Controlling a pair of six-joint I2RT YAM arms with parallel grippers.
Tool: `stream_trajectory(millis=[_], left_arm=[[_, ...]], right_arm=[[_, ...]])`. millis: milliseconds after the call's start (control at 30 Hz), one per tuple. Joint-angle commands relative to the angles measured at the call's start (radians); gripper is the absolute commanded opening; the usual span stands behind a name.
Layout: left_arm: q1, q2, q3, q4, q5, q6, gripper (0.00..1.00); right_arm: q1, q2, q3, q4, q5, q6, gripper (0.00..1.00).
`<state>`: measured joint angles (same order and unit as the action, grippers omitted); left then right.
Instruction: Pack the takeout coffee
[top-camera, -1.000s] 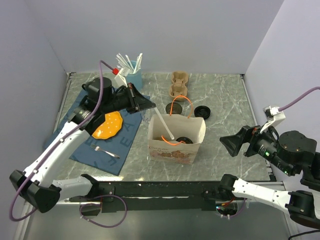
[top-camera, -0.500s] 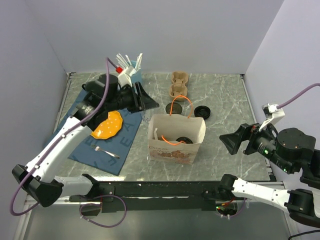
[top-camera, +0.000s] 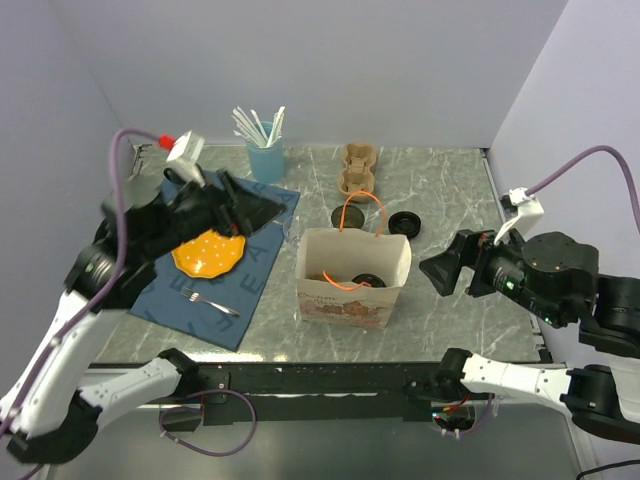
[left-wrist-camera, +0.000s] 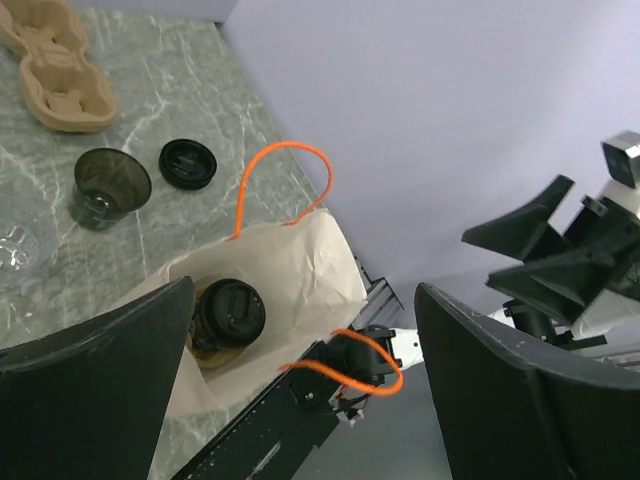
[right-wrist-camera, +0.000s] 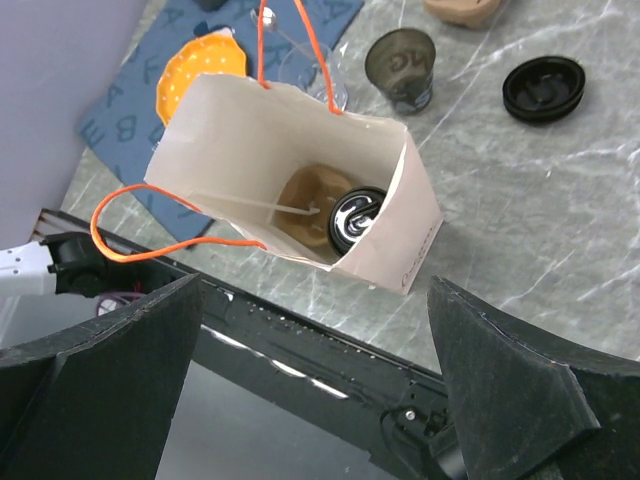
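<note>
**Takeout coffee inside the paper bag, both grippers wide and empty**

Takeout coffee (left-wrist-camera: 228, 312) sits at the bottom of the paper bag (top-camera: 345, 302), its round black lid facing up; from the right wrist the lid shows against the bag's right wall. A brown cardboard piece lies under and beside it, and a white straw (right-wrist-camera: 262, 204) slants across the bag's interior. The bag stands upright near the middle of the marble table (top-camera: 450, 190), its orange cord handles (top-camera: 360, 205) rising above the rim.

Left gripper (top-camera: 262, 205) hangs over the blue mat (top-camera: 232, 312), left of the bag, jaws spread fully with nothing between them. Right gripper (top-camera: 438, 275) hovers right of the bag, pointing toward it, jaws likewise spread and holding nothing.

Behind the bag stand a dark tinted cup (top-camera: 345, 215), a loose black lid (top-camera: 404, 221) and a cardboard cup carrier (top-camera: 358, 168). An orange plate (top-camera: 208, 250) and a fork (top-camera: 208, 300) rest on the mat.
</note>
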<state>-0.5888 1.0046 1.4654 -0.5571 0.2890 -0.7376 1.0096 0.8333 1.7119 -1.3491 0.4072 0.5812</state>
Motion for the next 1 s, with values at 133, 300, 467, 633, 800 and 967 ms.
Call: stream_trajectory(millis=[133,300,467,633,800,967], left_arm=[[-0.002,-0.222,-0.165,0.072,-0.056,0.044,0.97],[-0.002,-0.293,-0.217,0.072,-0.096,0.035,0.97],[-0.002,-0.284,-0.205,0.024,-0.102,0.064,0.97],[-0.002,-0.285,-0.197,0.022,-0.105,0.066,0.97],[-0.003,-0.301,-0.209,0.023,-0.113,0.055,0.97],[-0.002,-0.307,-0.203,0.019,-0.116,0.061,0.97]], right_arm=[[-0.006,-0.032,-0.055,0.067,-0.004,0.055,1.0],[-0.005,-0.054,-0.084,0.097,-0.007,0.074,1.0],[-0.006,-0.048,-0.087,0.102,0.015,0.068,1.0],[-0.006,-0.037,-0.072,0.107,0.03,0.062,1.0],[-0.006,-0.043,-0.087,0.148,0.028,0.052,1.0],[-0.005,-0.031,-0.083,0.148,0.024,0.049,1.0]])
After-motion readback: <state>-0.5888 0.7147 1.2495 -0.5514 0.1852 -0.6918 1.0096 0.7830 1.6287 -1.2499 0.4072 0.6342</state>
